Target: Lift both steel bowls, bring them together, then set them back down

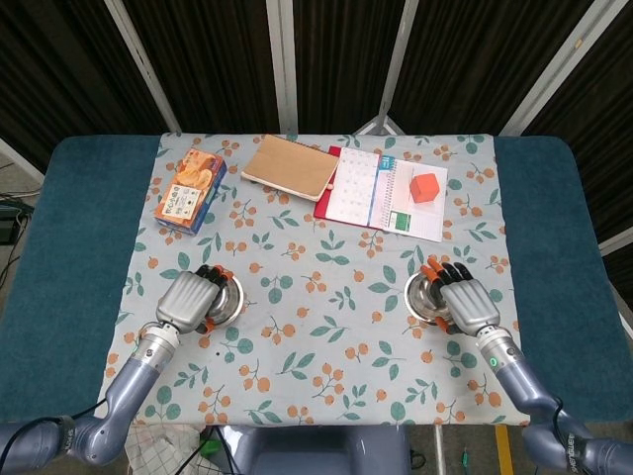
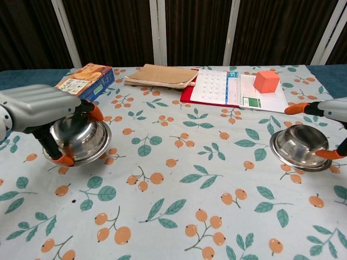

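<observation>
Two steel bowls sit on the floral cloth. My left hand [image 1: 186,300] [image 2: 38,109] grips the left bowl [image 1: 227,300] [image 2: 81,136], with fingers over its far rim and the thumb under its near rim. That bowl looks tilted; whether it is off the cloth I cannot tell. The right bowl [image 1: 425,294] [image 2: 300,145] lies flat on the cloth. My right hand [image 1: 465,303] [image 2: 332,109] straddles it from the right, fingers spread above the far rim, thumb at the near rim.
At the back of the table lie a snack box [image 1: 188,188], a brown notebook [image 1: 292,165] and an open planner [image 1: 386,193] with an orange cube [image 1: 425,188] on it. Teal table [image 1: 59,257] borders the cloth on both sides.
</observation>
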### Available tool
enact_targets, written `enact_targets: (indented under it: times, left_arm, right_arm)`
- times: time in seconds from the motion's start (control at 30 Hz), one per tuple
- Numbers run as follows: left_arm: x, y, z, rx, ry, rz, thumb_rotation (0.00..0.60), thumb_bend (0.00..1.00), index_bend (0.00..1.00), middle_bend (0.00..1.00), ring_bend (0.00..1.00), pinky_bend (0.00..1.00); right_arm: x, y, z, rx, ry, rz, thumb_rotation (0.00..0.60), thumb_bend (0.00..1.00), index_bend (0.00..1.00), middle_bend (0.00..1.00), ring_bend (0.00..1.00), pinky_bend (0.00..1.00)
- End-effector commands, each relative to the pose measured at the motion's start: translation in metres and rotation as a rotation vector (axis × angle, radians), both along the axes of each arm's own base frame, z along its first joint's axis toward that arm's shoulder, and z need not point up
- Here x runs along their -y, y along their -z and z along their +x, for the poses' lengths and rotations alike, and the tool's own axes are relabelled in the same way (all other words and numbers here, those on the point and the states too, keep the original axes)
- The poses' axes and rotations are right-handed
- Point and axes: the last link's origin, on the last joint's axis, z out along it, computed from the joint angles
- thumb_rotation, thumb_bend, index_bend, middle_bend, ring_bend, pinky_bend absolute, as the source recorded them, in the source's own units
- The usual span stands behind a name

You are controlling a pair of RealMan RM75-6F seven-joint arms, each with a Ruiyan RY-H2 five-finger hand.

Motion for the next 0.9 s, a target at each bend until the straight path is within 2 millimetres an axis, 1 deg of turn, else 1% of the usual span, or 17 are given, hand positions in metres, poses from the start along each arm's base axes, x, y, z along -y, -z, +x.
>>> enact_targets:
  times: [0.03,0.2,0.47,0.67,0.9]
  left_arm:
    - [-0.001,0.000,-0.001,-0.002,-0.002,0.001,0.600,0.22,0.32,0.43,0.33,0.56]
    - [-0.004,0.000,0.000,0.003,-0.001,0.014,0.600,0.22,0.31,0.43,0.33,0.56]
    - [-0.008,0.001,-0.006,-0.002,-0.017,0.029,0.600,0.21,0.31,0.43,0.33,0.56]
    - [-0.009,-0.002,-0.008,-0.007,-0.016,0.036,0.600,0.21,0.31,0.43,0.33,0.56]
    - [-0.009,-0.004,-0.009,-0.006,-0.019,0.040,0.600,0.21,0.31,0.43,0.33,0.56]
  right_arm:
    - [0.003,0.004,0.000,-0.003,0.011,0.011,0.600,0.38,0.00,0.00,0.00,0.06]
    - [0.008,0.009,-0.001,-0.010,0.029,0.026,0.600,0.38,0.00,0.00,0.00,0.06]
    - [0.017,0.016,-0.003,-0.042,0.058,0.030,0.600,0.38,0.00,0.00,0.00,0.06]
    - [0.019,0.024,-0.007,-0.055,0.079,0.044,0.600,0.38,0.00,0.00,0.00,0.06]
    - [0.019,0.028,-0.006,-0.052,0.083,0.052,0.600,0.38,0.00,0.00,0.00,0.06]
